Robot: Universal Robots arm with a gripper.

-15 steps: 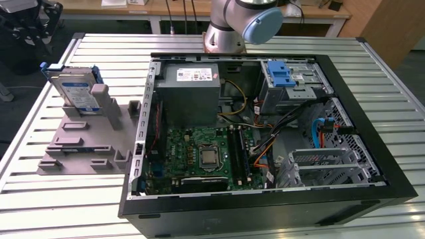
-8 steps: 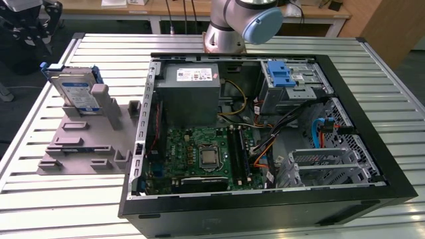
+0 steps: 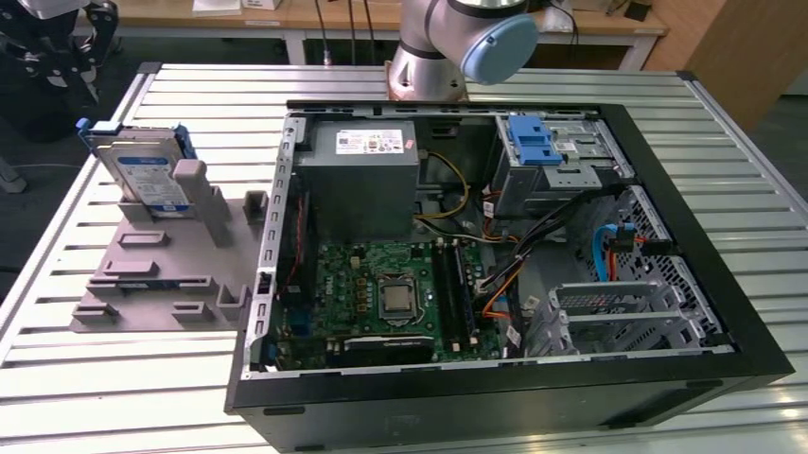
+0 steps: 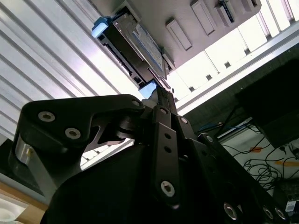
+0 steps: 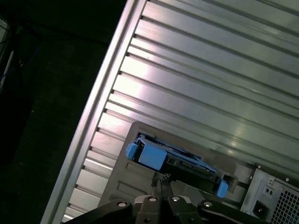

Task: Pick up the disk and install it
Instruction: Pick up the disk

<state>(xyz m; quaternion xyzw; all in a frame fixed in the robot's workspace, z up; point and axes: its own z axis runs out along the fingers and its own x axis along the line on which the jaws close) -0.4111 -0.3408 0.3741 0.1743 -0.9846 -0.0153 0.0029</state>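
Exterior view: you look steeply down from the near side across the open computer case (image 3: 505, 236); the arm's base (image 3: 427, 71) sits at the far edge. Both wrist views look close past the gripper (image 5: 160, 179) (image 4: 161, 91) at the disk (image 5: 175, 158) (image 4: 140, 42) in the grey fixture (image 3: 151, 274). All three views share the disk.

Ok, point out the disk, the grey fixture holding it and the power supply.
disk (image 3: 142, 175): exterior view, on its labelled face.
grey fixture (image 3: 177, 271): exterior view, on its flat base.
power supply (image 3: 366, 194): exterior view, on its grey top panel.
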